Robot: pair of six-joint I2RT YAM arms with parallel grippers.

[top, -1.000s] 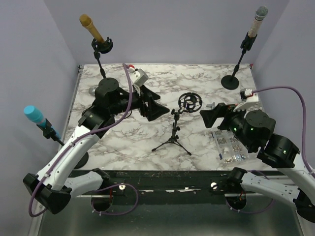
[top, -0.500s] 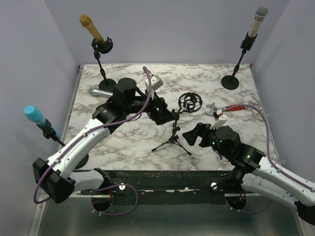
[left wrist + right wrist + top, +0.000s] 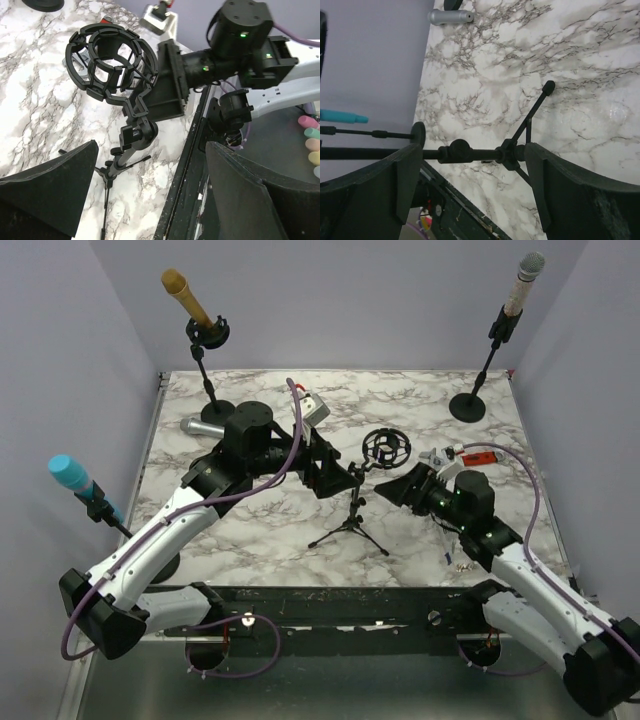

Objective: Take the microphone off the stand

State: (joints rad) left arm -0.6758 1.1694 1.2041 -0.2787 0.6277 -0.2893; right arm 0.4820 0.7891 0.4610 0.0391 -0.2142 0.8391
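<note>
Beside one tripod stand (image 3: 355, 508), left claw (image 3: 323, 478) and right claw (image 3: 396, 487) gape empty; one microphone (image 3: 200, 426) lies flat

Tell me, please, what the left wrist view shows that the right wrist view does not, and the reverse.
Only the left wrist view shows the empty shock mount on top of the tripod stand, with the right arm behind it. Only the right wrist view shows the silver microphone lying on the marble table and a blue microphone at the left edge. Both show the stand's stem and the table.
</note>
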